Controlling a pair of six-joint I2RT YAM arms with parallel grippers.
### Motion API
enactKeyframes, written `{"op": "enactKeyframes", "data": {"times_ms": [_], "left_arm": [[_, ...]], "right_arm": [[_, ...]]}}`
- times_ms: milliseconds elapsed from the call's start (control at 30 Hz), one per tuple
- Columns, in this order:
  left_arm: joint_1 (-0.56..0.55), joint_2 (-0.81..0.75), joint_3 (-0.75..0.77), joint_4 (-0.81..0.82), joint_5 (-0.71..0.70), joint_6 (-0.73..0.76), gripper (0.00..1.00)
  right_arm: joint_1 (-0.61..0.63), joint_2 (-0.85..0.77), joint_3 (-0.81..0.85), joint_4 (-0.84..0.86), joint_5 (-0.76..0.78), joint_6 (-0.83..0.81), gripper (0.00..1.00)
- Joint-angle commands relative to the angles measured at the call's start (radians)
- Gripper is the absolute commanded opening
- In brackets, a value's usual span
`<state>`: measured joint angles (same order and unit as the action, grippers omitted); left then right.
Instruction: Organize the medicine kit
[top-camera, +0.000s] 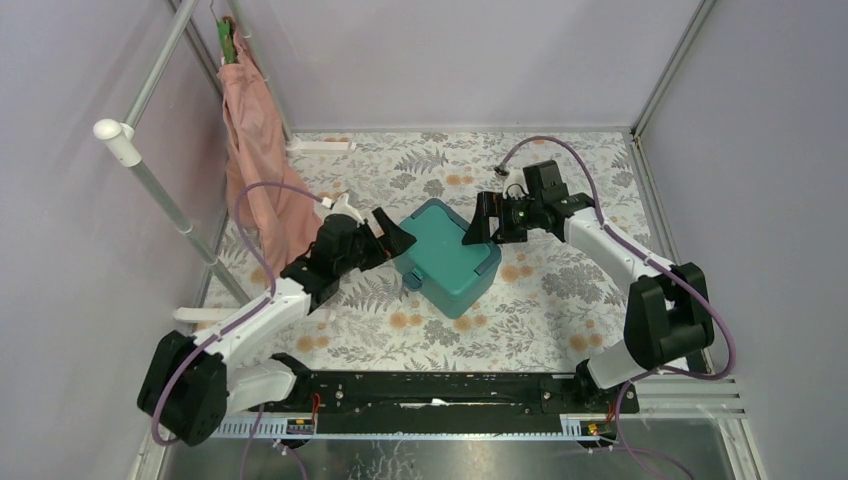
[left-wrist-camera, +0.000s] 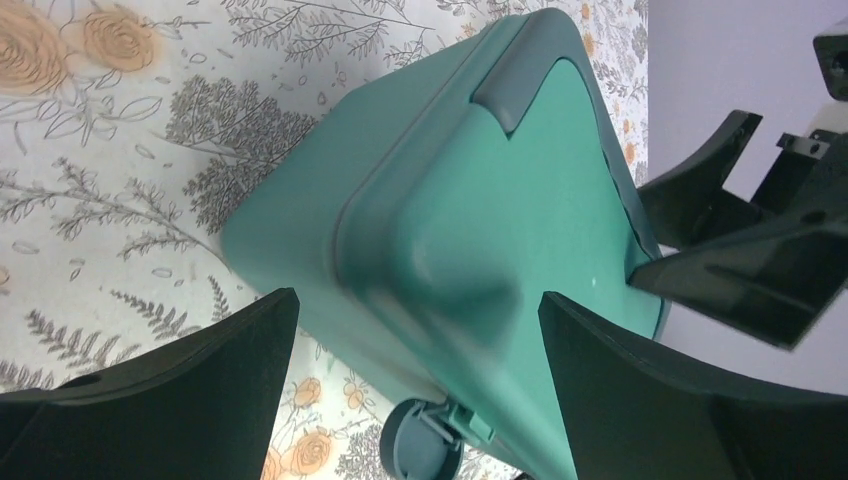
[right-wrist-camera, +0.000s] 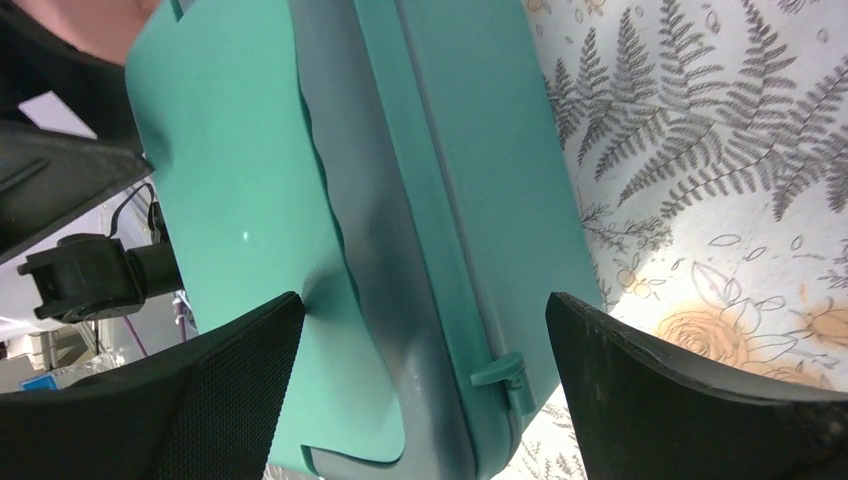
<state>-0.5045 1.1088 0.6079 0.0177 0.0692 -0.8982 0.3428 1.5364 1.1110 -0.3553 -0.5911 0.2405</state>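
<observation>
Closed medicine kit (top-camera: 450, 258) is sitting mid-worktop (top-camera: 560, 290), directly between left gripper (top-camera: 398, 234) and right gripper (top-camera: 478, 226), both hovering about equally near at opposite sides with jaws spread wide.

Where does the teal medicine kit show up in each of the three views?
Top external: the medicine kit sits near the centre of the picture.
Left wrist: it fills the middle and right.
Right wrist: it fills the left and centre.
Shared landmark: the floral tablecloth under it, seen at left in the left wrist view and at right in the right wrist view.
</observation>
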Motion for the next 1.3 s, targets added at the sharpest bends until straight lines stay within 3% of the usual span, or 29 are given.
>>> {"op": "enactKeyframes", "data": {"times_ms": [0,333,600,767,933,1100,1267], "left_arm": [[-0.006,0.076,0.068,0.157,0.031,0.056,0.99],[-0.053,0.259,0.203,0.194,0.085,0.101,0.99],[-0.047,0.259,0.309,0.057,0.016,0.166,0.99],[-0.025,0.132,0.241,-0.050,0.004,0.122,0.99],[-0.025,0.013,0.106,-0.096,0.018,0.036,0.99],[-0.025,-0.076,-0.019,-0.068,0.021,-0.043,0.99],[-0.027,-0.073,-0.046,0.021,0.088,-0.056,0.99]], "right_arm": [[0.026,-0.090,-0.029,-0.016,0.025,0.022,1.00],[0.063,-0.211,-0.134,-0.011,0.019,0.082,1.00],[0.064,-0.353,-0.186,0.011,0.191,0.169,1.00],[0.064,-0.376,-0.175,0.058,0.238,0.221,1.00],[0.064,-0.302,-0.127,0.052,0.217,0.225,1.00],[0.064,-0.190,-0.058,0.049,0.145,0.186,1.00],[0.072,-0.087,-0.009,0.049,0.120,0.172,1.00]]}}
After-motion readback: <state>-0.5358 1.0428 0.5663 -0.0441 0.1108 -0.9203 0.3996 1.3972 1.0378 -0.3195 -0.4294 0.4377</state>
